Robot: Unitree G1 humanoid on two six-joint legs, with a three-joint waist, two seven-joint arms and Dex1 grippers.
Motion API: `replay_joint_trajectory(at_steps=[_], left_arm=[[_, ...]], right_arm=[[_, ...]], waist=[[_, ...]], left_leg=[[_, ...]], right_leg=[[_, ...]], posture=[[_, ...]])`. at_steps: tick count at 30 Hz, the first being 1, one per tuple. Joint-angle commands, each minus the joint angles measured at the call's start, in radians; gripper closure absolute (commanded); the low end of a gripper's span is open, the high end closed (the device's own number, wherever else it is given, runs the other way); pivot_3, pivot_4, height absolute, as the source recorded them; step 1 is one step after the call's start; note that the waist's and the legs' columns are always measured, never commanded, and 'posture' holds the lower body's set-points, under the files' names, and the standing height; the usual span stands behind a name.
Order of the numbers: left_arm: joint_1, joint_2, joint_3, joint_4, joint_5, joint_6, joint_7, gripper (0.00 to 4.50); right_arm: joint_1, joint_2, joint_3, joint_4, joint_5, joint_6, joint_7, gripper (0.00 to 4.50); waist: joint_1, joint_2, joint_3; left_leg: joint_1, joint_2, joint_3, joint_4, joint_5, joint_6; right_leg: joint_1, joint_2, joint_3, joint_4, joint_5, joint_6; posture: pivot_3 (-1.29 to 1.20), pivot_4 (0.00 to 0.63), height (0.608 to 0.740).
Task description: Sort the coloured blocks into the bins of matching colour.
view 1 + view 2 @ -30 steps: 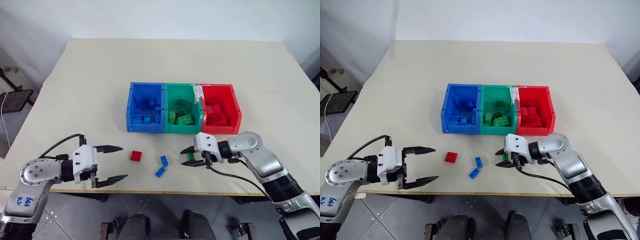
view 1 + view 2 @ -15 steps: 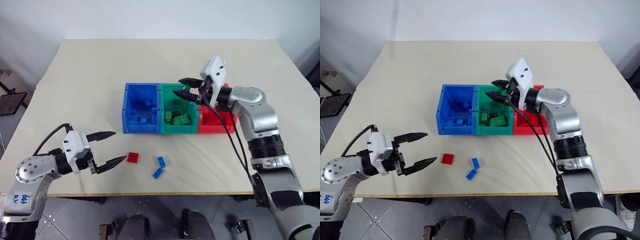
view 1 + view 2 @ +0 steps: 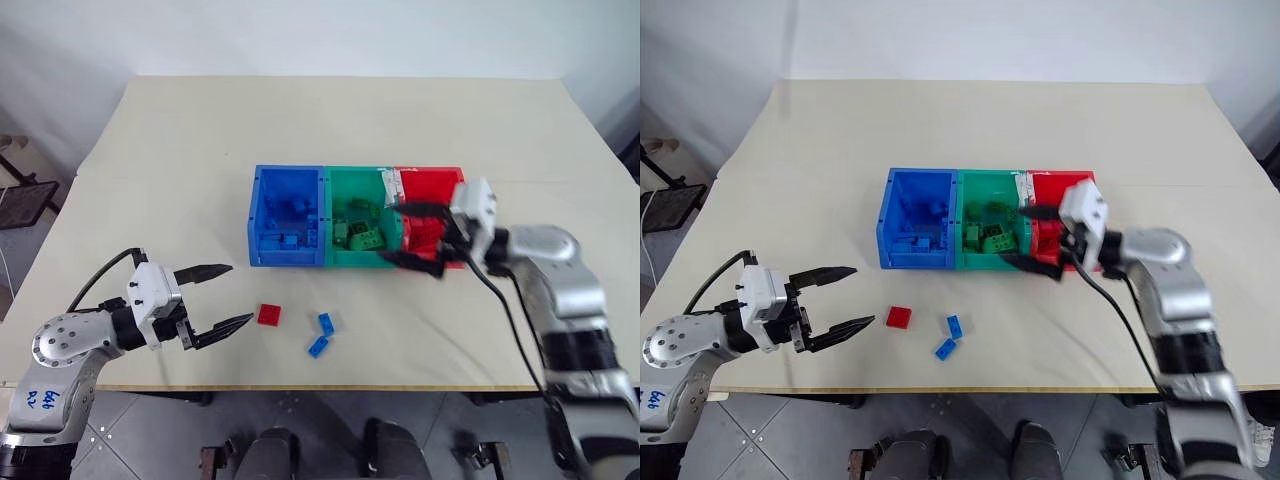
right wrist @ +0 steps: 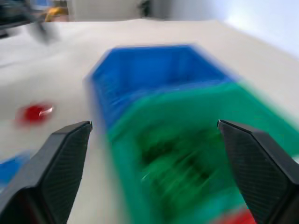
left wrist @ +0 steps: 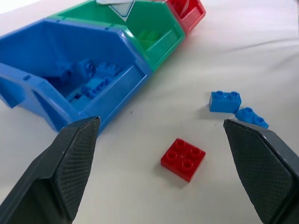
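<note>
Three loose bricks lie on the table (image 3: 150, 150) in front of the row of bins (image 3: 357, 229): a red block (image 3: 269, 314) before the blue bin (image 3: 288, 215) and two blue blocks (image 3: 322, 334) just beside it, before the green bin (image 3: 362, 217). They look light, hard and rather slick, best pinched across flat side walls, not the studs. The left gripper (image 3: 222, 296) hangs spread and empty near the red block with nothing between, while the right gripper (image 3: 411, 237), wide apart and empty, hovers at the bins' front edge by the red bin (image 3: 433, 210).
</note>
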Motion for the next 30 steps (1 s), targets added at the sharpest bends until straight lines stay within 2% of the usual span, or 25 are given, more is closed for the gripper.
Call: replay_joint_trajectory(at_steps=[1,4,7,12,15,17,20,24,26,30], left_arm=[[0.002,0.032,0.037,0.043,0.010,-0.033,-0.028,0.00],[-0.013,0.074,0.065,0.164,0.058,-0.127,-0.073,0.00],[-0.035,0.140,0.042,0.278,0.078,-0.191,-0.185,0.00],[-0.125,0.190,-0.008,0.378,0.094,-0.241,-0.288,0.00],[-0.173,0.189,-0.081,0.300,0.077,-0.217,-0.348,0.00],[-0.249,0.152,-0.171,0.183,0.055,-0.151,-0.346,0.00],[-0.359,0.088,-0.337,0.126,0.156,-0.140,-0.348,0.00],[-0.512,-0.012,-0.523,0.148,0.293,-0.142,-0.344,0.00],[-0.551,-0.033,-0.556,0.162,0.316,-0.150,-0.354,0.00],[-0.737,-0.121,-0.649,0.314,0.403,-0.241,-0.387,0.00]], right_arm=[[0.103,-0.062,-0.093,-0.127,0.067,-0.010,0.037,0.02],[0.302,-0.096,-0.206,-0.202,0.121,-0.081,0.118,0.02],[0.440,-0.132,-0.231,-0.189,0.064,-0.216,0.182,0.02],[0.471,-0.141,-0.261,-0.212,0.124,-0.170,0.143,0.02],[0.474,-0.142,-0.265,-0.218,0.127,-0.164,0.130,0.02],[0.483,-0.145,-0.273,-0.229,0.128,-0.159,0.122,0.02],[0.496,-0.144,-0.276,-0.264,0.129,-0.145,0.096,0.02],[0.532,-0.152,-0.269,-0.321,0.134,-0.124,0.083,0.02],[0.544,-0.158,-0.270,-0.338,0.135,-0.115,0.080,0.02],[0.599,-0.169,-0.311,-0.381,0.149,-0.091,0.068,0.02]], waist=[[-0.003,0.000,0.000],[-0.005,0.000,0.000],[-0.003,0.000,0.000],[-0.005,0.000,0.000],[-0.002,0.000,0.000],[0.011,0.000,0.000],[0.024,0.000,0.000],[0.024,0.000,0.000],[0.020,0.000,0.000],[0.024,-0.001,0.000]], left_leg=[[0.000,0.000,0.001,0.000,0.000,0.000],[0.003,0.003,0.006,0.000,0.000,0.000],[0.004,0.004,0.007,0.000,0.000,0.000],[0.005,0.004,0.010,0.000,0.000,0.000],[0.005,0.004,0.010,0.000,-0.001,0.000],[0.004,0.004,0.009,0.000,-0.001,0.000],[0.003,0.002,0.009,0.003,-0.001,0.001],[0.003,0.002,0.009,0.004,-0.001,0.001],[0.003,0.002,0.010,0.004,-0.001,0.001],[0.002,0.002,0.010,0.005,-0.001,0.001]], right_leg=[[0.000,0.000,0.000,0.000,0.000,0.000],[0.000,0.001,0.001,0.000,0.000,0.000],[0.000,0.002,0.002,0.000,-0.001,-0.001],[0.000,0.001,0.004,0.000,-0.001,-0.001],[0.000,0.001,0.003,0.000,-0.001,-0.001],[0.000,0.001,0.003,0.000,-0.001,-0.001],[0.000,0.000,0.003,0.001,0.000,0.000],[0.001,0.000,0.002,0.001,0.000,0.000],[0.001,0.000,0.003,0.001,0.000,0.000],[0.001,0.001,0.003,0.000,0.000,0.000]], posture=[[0.00,0.150,0.740],[0.00,0.150,0.740],[0.00,0.150,0.740],[0.00,0.150,0.740],[0.00,0.150,0.740],[0.00,0.150,0.740],[0.00,0.150,0.740],[0.00,0.150,0.740],[0.00,0.150,0.740],[0.00,0.150,0.740]])
